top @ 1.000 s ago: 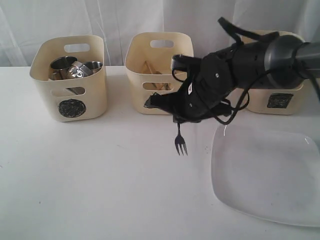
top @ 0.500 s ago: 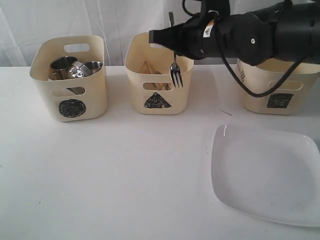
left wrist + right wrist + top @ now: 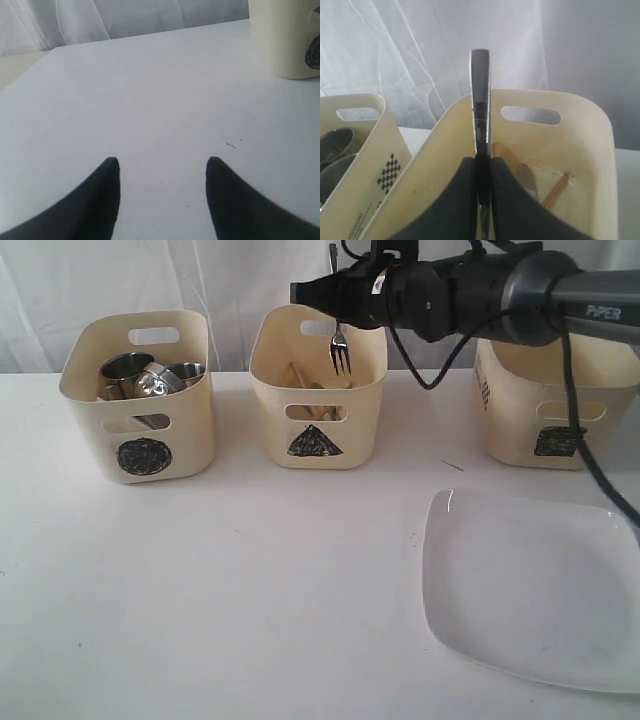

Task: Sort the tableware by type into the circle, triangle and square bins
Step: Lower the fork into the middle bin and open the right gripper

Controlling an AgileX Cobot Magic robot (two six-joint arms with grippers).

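Fork point(image 3: 340, 352) hanging prongs down over the triangle bin point(image 3: 318, 430), handle squeezed tight between the right gripper's point(image 3: 482, 164) fingers; prongs about level with the rim; chopsticks point(image 3: 298, 377) already lying inside. Left gripper point(image 3: 162, 165) partly open over bare table point(image 3: 250, 590), holding nothing. Best now: bring the fork lower, prongs well inside the walls, then let go; no dropping from high up, for fear of a bounce out or a tipped bin; keep off the rim and the handle hole; lift straight up after letting go. Left to sort: plate point(image 3: 530, 590), lying near the square bin point(image 3: 545, 410).
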